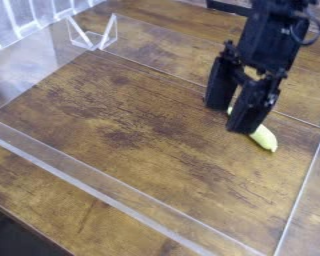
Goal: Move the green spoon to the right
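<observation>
The green spoon (263, 137) lies on the wooden table at the right, pointing down-right. Only the lower end of its yellow-green handle shows; its bowl and upper handle are hidden behind the gripper. My black gripper (231, 116) hangs steeply downward right over the spoon's upper half, open, with one finger (219, 93) to the left and the other finger (248, 112) nearer the handle. I cannot tell whether the fingertips touch the spoon or the table.
Clear acrylic walls (149, 205) fence the wooden table (123, 110) at the front, left and right. The right wall (314, 150) stands close beside the spoon. A small clear stand (91, 36) sits at the back left.
</observation>
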